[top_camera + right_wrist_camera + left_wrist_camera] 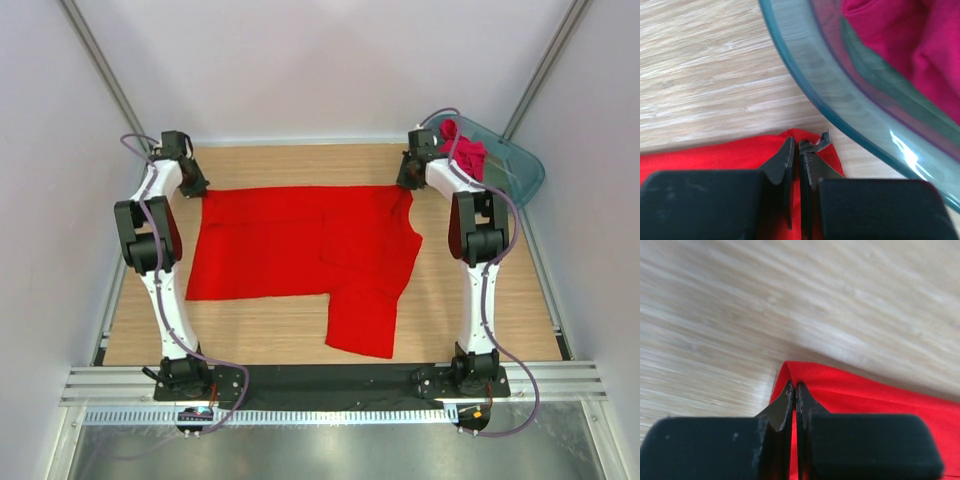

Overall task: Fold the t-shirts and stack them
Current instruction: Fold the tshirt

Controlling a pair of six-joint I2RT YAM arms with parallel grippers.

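Observation:
A bright red t-shirt (300,250) lies spread on the wooden table, partly folded, with one part reaching toward the near edge. My left gripper (196,186) is at its far left corner. In the left wrist view the gripper (794,388) is shut on the edge of the red cloth (865,395). My right gripper (408,181) is at the shirt's far right corner. In the right wrist view it (798,145) is shut on the red cloth (715,155). A crimson-pink t-shirt (463,148) lies bunched in the teal tub and also shows in the right wrist view (910,40).
The translucent teal plastic tub (522,165) stands at the far right corner of the table, its rim (840,95) close beside my right gripper. White walls enclose the table on three sides. Bare wood (250,335) shows in front of the shirt.

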